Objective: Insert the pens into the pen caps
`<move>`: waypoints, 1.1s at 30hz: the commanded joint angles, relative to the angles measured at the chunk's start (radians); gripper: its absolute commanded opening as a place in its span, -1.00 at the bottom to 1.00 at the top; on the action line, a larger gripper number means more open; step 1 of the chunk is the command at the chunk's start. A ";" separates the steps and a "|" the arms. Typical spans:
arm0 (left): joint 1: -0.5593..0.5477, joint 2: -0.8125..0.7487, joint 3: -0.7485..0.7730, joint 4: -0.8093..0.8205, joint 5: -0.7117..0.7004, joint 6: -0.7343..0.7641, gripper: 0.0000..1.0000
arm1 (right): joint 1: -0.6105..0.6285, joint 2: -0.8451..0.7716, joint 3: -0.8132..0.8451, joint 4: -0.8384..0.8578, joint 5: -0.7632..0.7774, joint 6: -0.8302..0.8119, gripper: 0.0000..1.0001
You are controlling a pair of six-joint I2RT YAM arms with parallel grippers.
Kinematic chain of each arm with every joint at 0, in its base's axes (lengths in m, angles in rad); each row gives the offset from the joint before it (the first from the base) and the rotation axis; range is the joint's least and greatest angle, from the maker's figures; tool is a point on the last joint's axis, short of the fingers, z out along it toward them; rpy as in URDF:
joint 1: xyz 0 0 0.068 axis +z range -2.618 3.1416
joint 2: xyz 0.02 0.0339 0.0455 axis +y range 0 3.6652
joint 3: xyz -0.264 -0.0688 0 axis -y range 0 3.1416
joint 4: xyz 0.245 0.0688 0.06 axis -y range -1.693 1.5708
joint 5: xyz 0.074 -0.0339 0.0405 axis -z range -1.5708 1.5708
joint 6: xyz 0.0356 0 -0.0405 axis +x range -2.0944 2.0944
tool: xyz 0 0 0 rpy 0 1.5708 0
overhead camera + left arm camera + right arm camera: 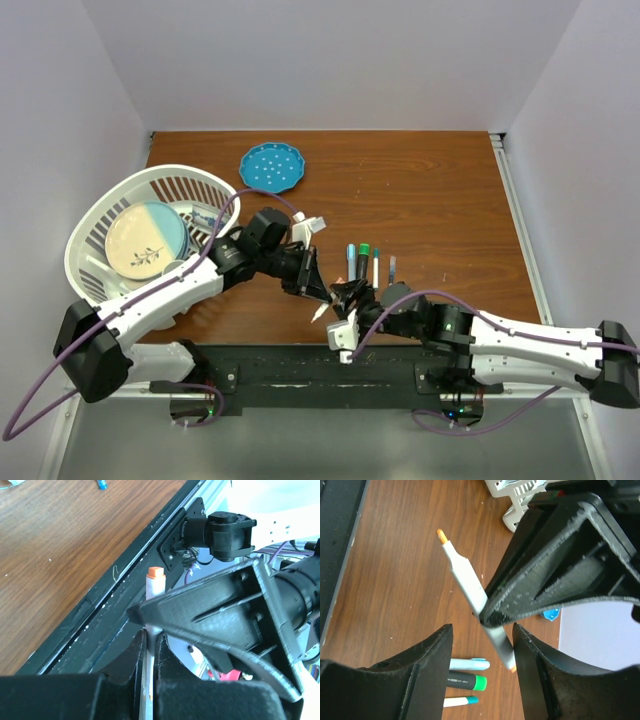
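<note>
Your left gripper [150,640] clamps the orange-tipped pen [467,577] | right gripper [481,628] half-open, seemingly empty | capped pens [467,682] at its 1 o'clock

A white slatted basket [95,215] sits at the left of the wooden table [430,190], holding a cream-and-blue plate [145,243]; a blue dotted plate [271,167] lies just beside the basket, toward the far edge.

Wood-grain table [430,190], pale lilac walls [330,60] L/R/back, blk rail [300,365] near edge
</note>
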 commanded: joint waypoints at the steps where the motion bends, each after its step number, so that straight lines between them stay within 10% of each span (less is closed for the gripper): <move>1: -0.001 0.006 -0.015 0.061 0.051 -0.049 -1.00 | 0.028 0.031 0.051 0.028 0.066 -0.045 0.01; 4: 0.001 0.013 -0.009 0.052 0.051 -0.049 -1.00 | 0.045 0.037 0.048 0.051 0.074 -0.048 -0.20; 6: 0.002 0.012 0.002 0.052 0.040 -0.053 -1.00 | 0.053 0.045 0.048 0.051 0.098 -0.051 -0.94; 7: 0.002 0.013 0.007 0.052 0.037 -0.052 -1.00 | 0.056 0.045 0.040 0.056 0.108 -0.054 -1.00; 10: 0.013 0.009 0.040 0.034 0.019 -0.029 -0.98 | 0.059 0.037 0.037 0.053 0.112 -0.026 -1.00; 15: 0.048 -0.013 0.212 -0.081 -0.183 0.054 -0.02 | 0.061 0.011 0.049 0.048 0.100 0.103 -1.00; 20: 0.128 -0.022 0.368 -0.124 -0.344 0.137 0.36 | 0.056 -0.006 0.063 0.183 0.236 0.550 -1.00; 27: 0.212 -0.042 0.421 -0.231 -0.564 0.333 0.38 | -0.094 -0.050 0.072 0.128 0.317 1.389 -1.00; 33: 0.208 -0.117 0.208 -0.172 -0.494 0.366 0.29 | -0.234 -0.191 0.071 0.004 0.289 1.652 -1.00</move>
